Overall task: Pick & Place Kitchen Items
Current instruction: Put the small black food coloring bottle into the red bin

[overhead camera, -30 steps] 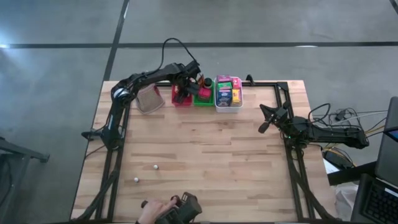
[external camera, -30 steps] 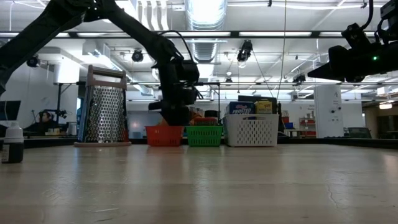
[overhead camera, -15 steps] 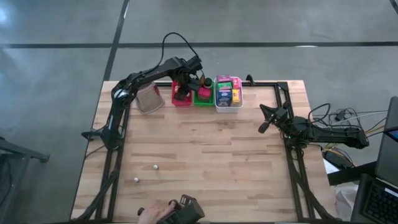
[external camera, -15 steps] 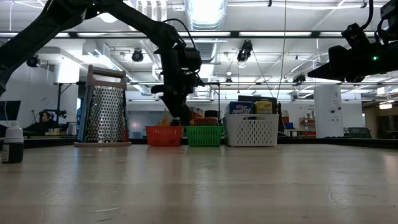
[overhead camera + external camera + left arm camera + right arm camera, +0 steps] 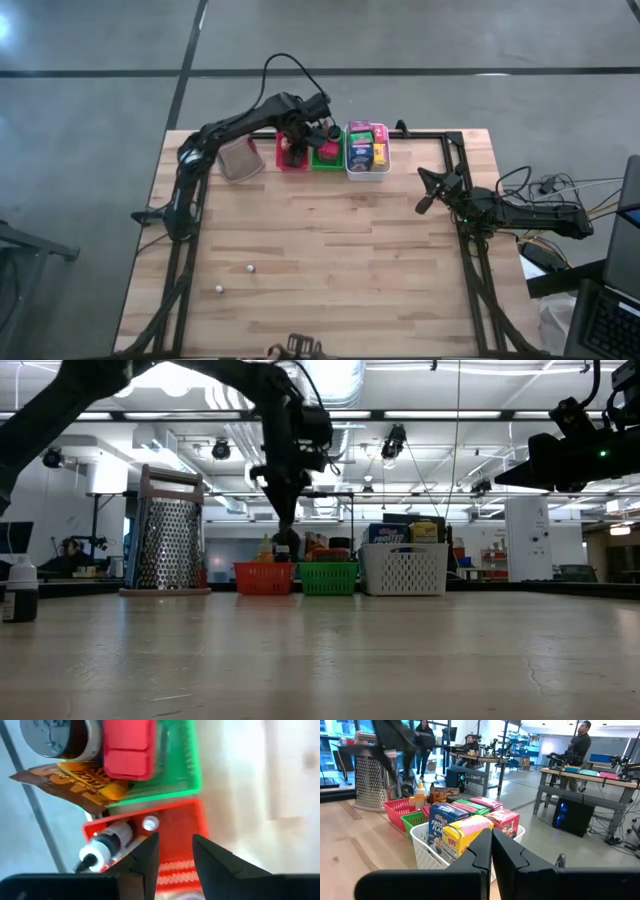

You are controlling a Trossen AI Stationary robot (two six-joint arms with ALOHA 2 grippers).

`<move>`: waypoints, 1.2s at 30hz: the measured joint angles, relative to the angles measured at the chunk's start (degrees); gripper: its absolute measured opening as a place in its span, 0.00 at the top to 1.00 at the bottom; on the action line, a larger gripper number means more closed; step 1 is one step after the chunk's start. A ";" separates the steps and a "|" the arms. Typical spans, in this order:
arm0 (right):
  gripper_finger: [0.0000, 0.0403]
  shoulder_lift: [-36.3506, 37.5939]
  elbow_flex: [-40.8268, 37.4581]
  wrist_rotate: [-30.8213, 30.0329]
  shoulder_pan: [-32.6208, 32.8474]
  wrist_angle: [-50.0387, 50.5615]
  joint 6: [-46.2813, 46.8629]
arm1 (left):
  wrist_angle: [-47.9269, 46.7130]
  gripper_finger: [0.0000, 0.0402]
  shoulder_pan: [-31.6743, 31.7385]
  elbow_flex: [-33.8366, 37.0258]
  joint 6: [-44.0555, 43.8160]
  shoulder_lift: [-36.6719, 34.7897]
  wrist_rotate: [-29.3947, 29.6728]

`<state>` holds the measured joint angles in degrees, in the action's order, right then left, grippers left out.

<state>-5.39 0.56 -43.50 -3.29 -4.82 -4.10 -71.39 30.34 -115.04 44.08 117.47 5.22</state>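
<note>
My left gripper hangs open above the red basket, fingers pointing down, with nothing between them. In the low view the left gripper stands clear of the red basket. Small bottles lie in the red basket's far end. Beside it, the green basket holds a red packet, a dark jar and an orange-brown packet. My right gripper waits shut at the table's right side, its fingers level.
A white basket full of boxes stands right of the green one. A metal grater stands left of the red basket. Two small pale things lie on the near left of the wooden table. A dark-filled bottle stands at the low view's left.
My left gripper has risen out of the red basket and now hangs above it, rolling about its own axis, its finger gap unchanged. At the near edge a person's hand holding a dark thing has drawn back almost out of view.
</note>
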 joint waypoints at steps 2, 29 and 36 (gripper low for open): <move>0.98 -0.01 -0.01 0.01 -0.02 0.00 0.00 | -2.49 0.70 -1.13 0.00 -2.12 -1.93 -0.33; 0.98 0.00 -0.02 0.00 0.00 0.02 0.00 | -18.65 0.70 -24.54 8.69 -50.06 -35.25 -1.32; 0.98 0.00 -0.01 0.02 -0.02 0.02 0.00 | -18.65 0.70 -29.02 19.87 -60.56 -44.95 -0.61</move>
<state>-5.39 0.55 -43.48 -3.31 -4.80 -4.10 -90.04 1.32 -95.18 -16.47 72.52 4.61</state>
